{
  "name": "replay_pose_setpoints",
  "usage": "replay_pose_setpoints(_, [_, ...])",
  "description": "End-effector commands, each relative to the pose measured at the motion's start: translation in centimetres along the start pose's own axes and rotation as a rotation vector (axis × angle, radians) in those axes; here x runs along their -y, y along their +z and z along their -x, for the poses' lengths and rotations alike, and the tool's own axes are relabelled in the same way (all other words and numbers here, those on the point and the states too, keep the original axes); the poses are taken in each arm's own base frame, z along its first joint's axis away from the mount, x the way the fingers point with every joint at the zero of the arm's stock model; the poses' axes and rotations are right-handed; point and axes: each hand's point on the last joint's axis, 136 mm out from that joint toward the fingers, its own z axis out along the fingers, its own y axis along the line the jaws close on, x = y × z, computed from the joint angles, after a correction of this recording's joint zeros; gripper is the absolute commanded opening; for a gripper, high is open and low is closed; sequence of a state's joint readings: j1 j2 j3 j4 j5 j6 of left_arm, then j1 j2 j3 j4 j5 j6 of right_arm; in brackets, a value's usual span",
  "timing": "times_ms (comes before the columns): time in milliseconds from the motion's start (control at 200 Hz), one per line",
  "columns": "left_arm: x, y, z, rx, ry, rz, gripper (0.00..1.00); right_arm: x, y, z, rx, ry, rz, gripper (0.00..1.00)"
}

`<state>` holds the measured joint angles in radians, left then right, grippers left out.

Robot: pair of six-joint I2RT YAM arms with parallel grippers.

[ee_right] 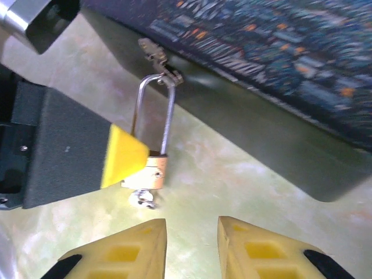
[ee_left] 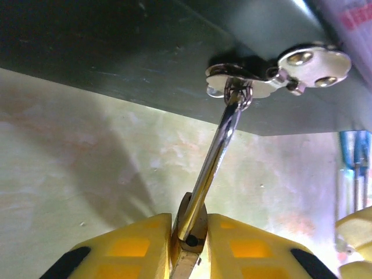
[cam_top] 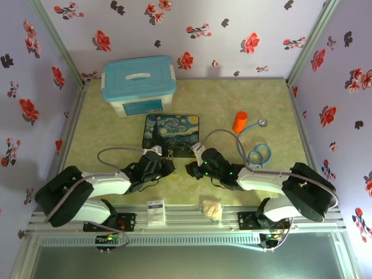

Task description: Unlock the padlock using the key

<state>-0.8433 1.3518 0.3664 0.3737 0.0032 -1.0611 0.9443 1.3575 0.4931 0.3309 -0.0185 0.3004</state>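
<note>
Looking through the right wrist camera, I see the padlock (ee_right: 152, 173) hanging by its shackle (ee_right: 167, 122) from the hasp (ee_right: 156, 51) on the box's front wall, at about 11 o'clock from my right gripper (ee_right: 192, 241). The left gripper (ee_left: 189, 225) is clamped on the brass body, a yellow pad on each flank. I judge that grip is there to stop the lock swinging and to present its underside to the right arm.

In the left wrist view the shackle runs straight up toward 1 o'clock into the hasp loop, so the body is held out from the box (cam_top: 171, 131) rather than dangling against it.

A small bright piece, which I take for the key (ee_right: 142, 199), sticks out at 6 o'clock of the brass. I cannot tell whether it is seated in the keyhole. The right gripper's fingers stand apart and hold nothing. They are just short of that piece and off to its right, which I read as a setup to pinch and turn it.

As for writing, the bin (cam_top: 138, 84) at 11 o'clock and the card (cam_top: 156, 212) at 6 o'clock on the near rail carry labels too small to read. The box lid shows a swirling night-sky painting with no legible text, and I see no brand on the padlock.
</note>
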Motion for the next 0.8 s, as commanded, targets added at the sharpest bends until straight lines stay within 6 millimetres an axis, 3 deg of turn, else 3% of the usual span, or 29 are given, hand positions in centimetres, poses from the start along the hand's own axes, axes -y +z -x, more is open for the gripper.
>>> replay_pose_setpoints(0, [-4.2,-1.1,-0.5,-0.043,0.13,0.233,0.21,2.4,-1.0,1.1,0.06,0.035,-0.127,0.25])
replay_pose_setpoints(195, [-4.8,-1.5,-0.5,-0.062,0.203,0.298,0.2,4.6,-2.6,1.9,0.097,0.051,-0.241,0.25])
replay_pose_setpoints(450, [-3.8,-2.6,1.0,-0.043,0.266,0.343,0.1,5.9,-3.2,1.5,0.107,0.071,-0.293,0.24])
replay_pose_setpoints(555, [-3.2,-3.4,1.5,-0.049,0.293,0.351,0.11,6.5,-3.4,1.5,0.107,0.081,-0.323,0.24])
replay_pose_setpoints(795, [-4.1,-4.1,1.2,-0.131,0.356,0.437,0.1,6.7,-3.2,1.4,0.101,0.087,-0.325,0.24])
